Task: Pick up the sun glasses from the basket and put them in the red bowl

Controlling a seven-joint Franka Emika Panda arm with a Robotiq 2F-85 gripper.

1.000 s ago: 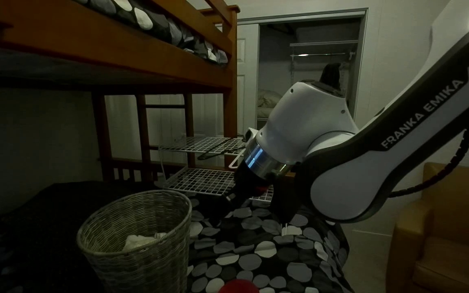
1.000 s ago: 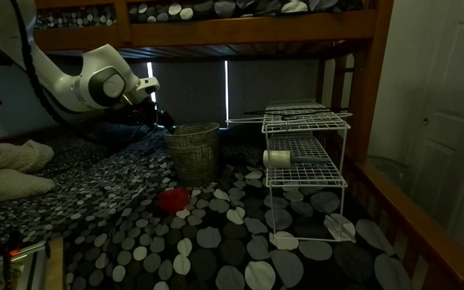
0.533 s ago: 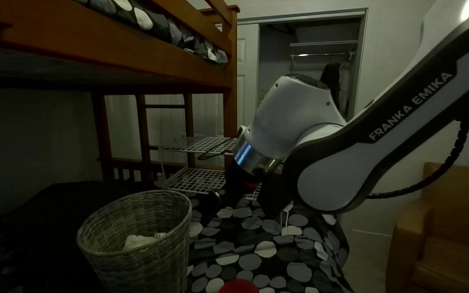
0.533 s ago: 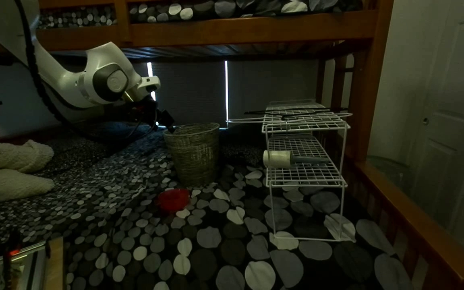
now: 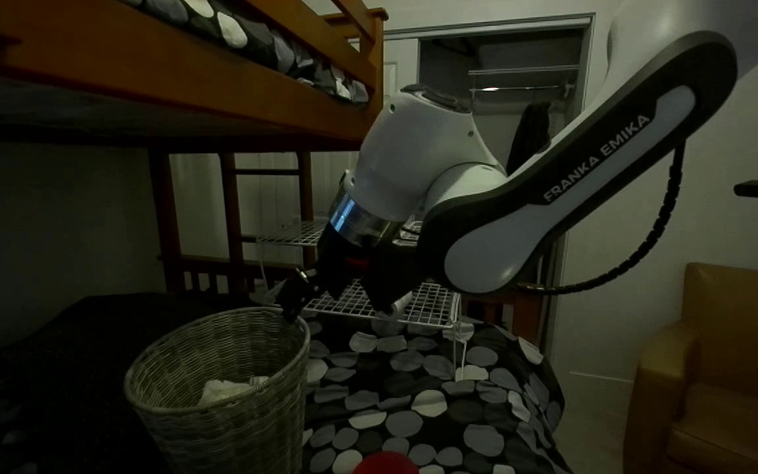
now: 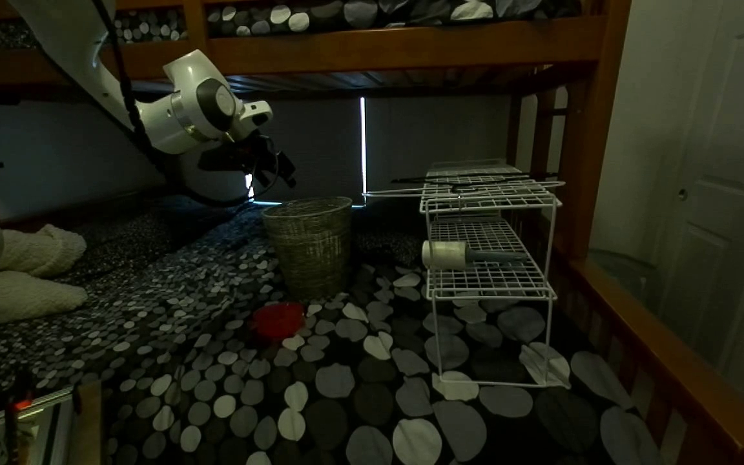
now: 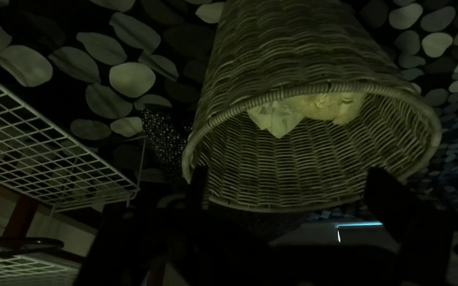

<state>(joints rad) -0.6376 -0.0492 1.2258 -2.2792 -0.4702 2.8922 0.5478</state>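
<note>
Basket [image 6: 310,248] of pale woven wicker, flaring upward, holds whitish crumpled material [image 7: 277,119]; jaws stand wide apart.

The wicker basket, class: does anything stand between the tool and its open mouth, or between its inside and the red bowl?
Nothing visible stands between the tool and the mouth of the wicker basket. Only the basket's wall blocks the way to the red bowl. The sunglasses don't show.

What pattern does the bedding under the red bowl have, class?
Black bedding with grey and whitish rounded spots, showing best in an exterior view.
</note>
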